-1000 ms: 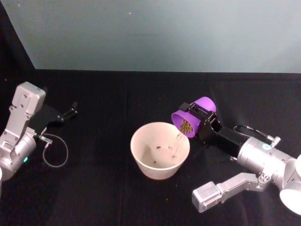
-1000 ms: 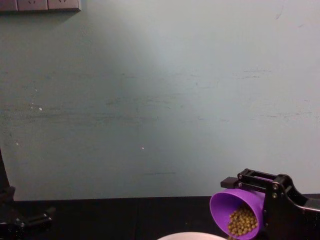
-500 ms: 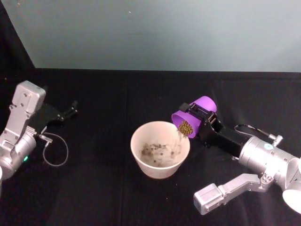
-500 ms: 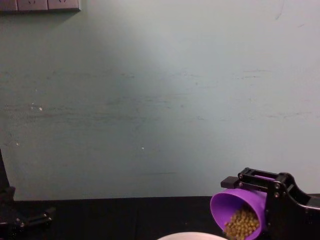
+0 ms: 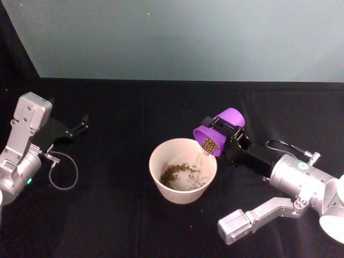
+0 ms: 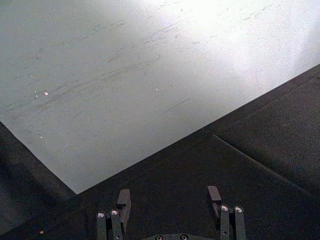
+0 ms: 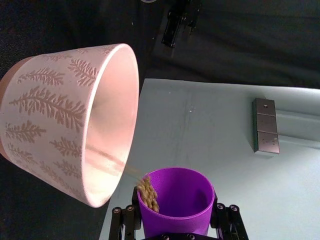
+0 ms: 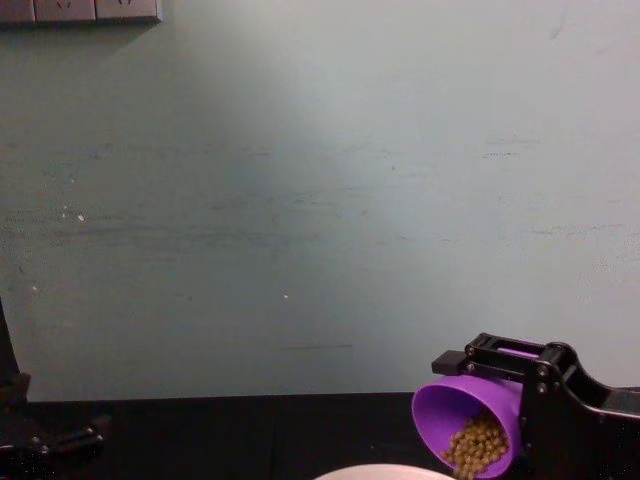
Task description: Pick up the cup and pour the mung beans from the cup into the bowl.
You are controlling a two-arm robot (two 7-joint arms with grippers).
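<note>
The right gripper [image 5: 221, 128] has its 2 fingers clamped on the purple cup [image 5: 232, 116], which is tipped on its side with its mouth just above the right rim of the patterned bowl [image 5: 161, 153]. The mung beans [image 5: 210, 144] crowd the cup's lower lip and fall in a thin stream into the bowl, where a heap lies. The left gripper [image 5: 79, 127] sits well apart at the left of the black table [image 5: 118, 226], fingers spread, holding nothing

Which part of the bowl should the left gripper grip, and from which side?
Probably the bowl by its thin rim, left side, from above, one finger inside, one outside: the wall flares wide, and the right gripper tips the cup of mung beans over the right side. The left gripper sits far left.
</note>
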